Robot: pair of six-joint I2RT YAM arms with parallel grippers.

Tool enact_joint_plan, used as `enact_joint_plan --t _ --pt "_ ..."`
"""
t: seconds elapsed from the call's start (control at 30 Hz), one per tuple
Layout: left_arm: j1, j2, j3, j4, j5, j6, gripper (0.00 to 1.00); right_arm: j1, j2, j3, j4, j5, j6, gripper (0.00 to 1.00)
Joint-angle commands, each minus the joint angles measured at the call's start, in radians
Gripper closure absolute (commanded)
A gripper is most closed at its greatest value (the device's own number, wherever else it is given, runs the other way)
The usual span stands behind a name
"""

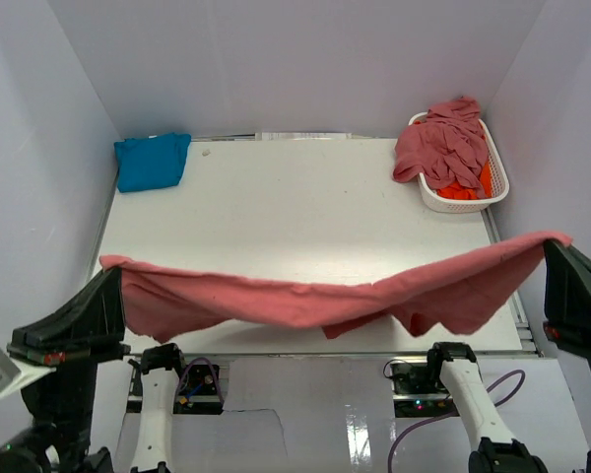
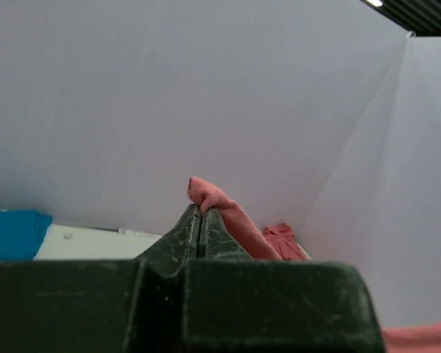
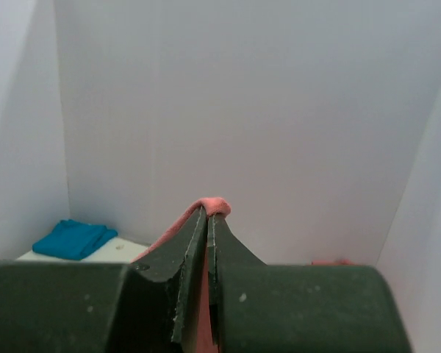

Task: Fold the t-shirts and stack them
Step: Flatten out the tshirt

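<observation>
Grippers: we see the left gripper (image 1: 111,268) and the right gripper (image 1: 555,244) each clamped on one corner of a rose-red t-shirt (image 1: 315,301). It hangs stretched between them across the lower part of the top view, sagging at mid-span above the table (image 1: 295,212). A folded turquoise t-shirt (image 1: 153,161) lies at upper left. More rose-red t-shirts (image 1: 443,143) and an orange t-shirt (image 1: 468,187) fill the basket (image 1: 428,195) at upper right.

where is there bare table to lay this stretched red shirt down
The whole middle of the white table is bare, from the folded turquoise t-shirt in the far left corner to the white basket at far right. Crowded: the basket, heaped with rose-red t-shirts over an orange t-shirt.
</observation>
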Motion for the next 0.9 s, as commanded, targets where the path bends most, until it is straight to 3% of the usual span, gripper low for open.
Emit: enact_joint_plan --t 0.0,0.17,0.33,0.6,0.87 --pt "0.041 -0.018 0.011 -0.030 -0.013 -0.047 1.00 -0.069 -0.031 0.028 0.106 -0.157 0.059 0.92" --pt "0.076 -0.063 0.053 0.001 -0.048 -0.079 1.00 -0.114 -0.120 0.044 0.265 -0.166 0.108 0.92" --pt "0.077 -0.041 0.109 0.015 -0.087 -0.093 1.00 -0.114 -0.085 0.139 0.322 -0.123 0.140 0.92" --pt "0.077 -0.126 -0.129 -0.002 -0.134 -0.141 1.00 -0.114 -0.097 0.057 0.525 -0.106 0.160 0.92" --pt "0.077 -0.162 -0.161 -0.008 -0.209 -0.148 1.00 -0.114 0.000 0.116 0.637 -0.077 0.138 0.92"
